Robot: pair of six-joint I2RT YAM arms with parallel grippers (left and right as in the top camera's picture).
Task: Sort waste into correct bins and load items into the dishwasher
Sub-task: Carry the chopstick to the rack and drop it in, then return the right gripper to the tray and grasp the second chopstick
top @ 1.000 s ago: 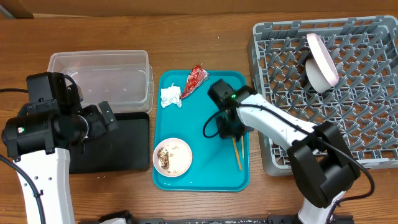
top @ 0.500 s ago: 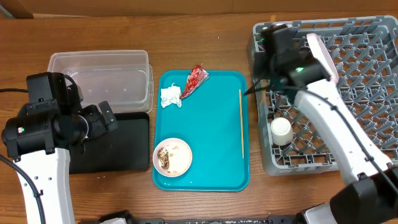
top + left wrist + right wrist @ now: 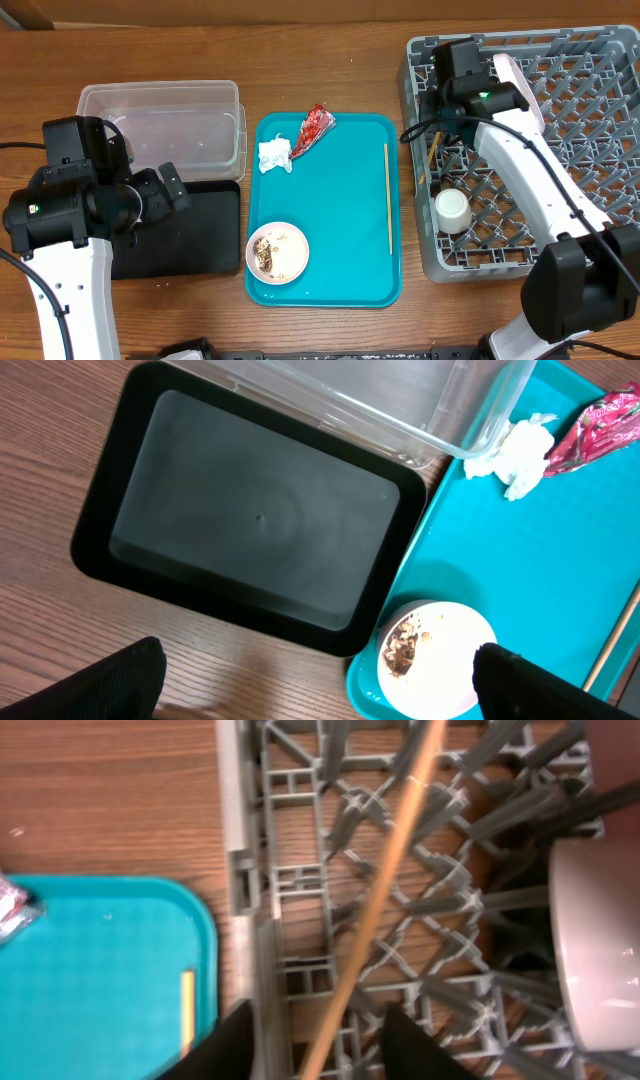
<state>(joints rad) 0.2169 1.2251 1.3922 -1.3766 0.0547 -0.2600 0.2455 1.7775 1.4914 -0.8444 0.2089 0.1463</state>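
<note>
Above, left arm: bent at the frame's lower left, left gripper (image 3: 172,190) by the black tray (image 3: 205,235), below the clear tub (image 3: 160,125).
Above, right arm: stretched from lower right to the dish rack (image 3: 600,200), right gripper (image 3: 437,112) at its upper-left corner.
Above, items: cup (image 3: 452,210) and plate (image 3: 518,95) in the rack; tray chopstick (image 3: 388,200), bowl (image 3: 277,251), wrapper (image 3: 315,128) and tissue (image 3: 275,155) on the teal tray (image 3: 340,270).
Left wrist, jaws: spread wide, nothing between; black tray fills the centre.
Right wrist, jaws: parted, the rack chopstick (image 3: 385,880) slanting loose between them over the pegs.
</note>
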